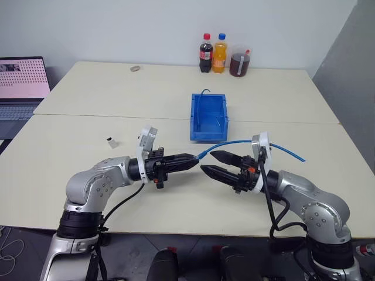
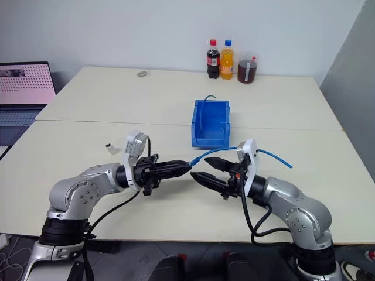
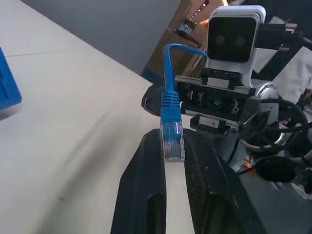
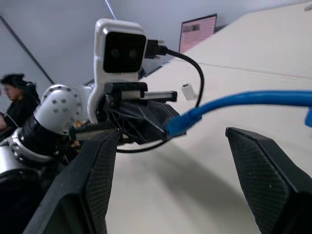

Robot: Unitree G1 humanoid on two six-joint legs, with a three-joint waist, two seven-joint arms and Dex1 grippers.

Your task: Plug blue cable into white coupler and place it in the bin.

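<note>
left gripper [image 1: 198,158] fingers clamped on the blue cable [image 1: 234,142] plug, right gripper [image 1: 210,162] fingers apart, empty. white coupler [image 1: 111,142] sits untouched on the bench [image 1: 88,99]; the right gripper taking hold of the plug looks next.

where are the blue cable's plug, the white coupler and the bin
blue cable [image 3: 172,139], left wrist view, on the clear plug pinched between the left gripper's fingers
white coupler [image 1: 111,141], left eye view, on the block's top
bin [image 1: 208,132], left eye view, on its low front wall

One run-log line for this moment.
left claw: shut on blue cable plug | right claw: open, empty | white coupler: on table | bin: unused
</note>
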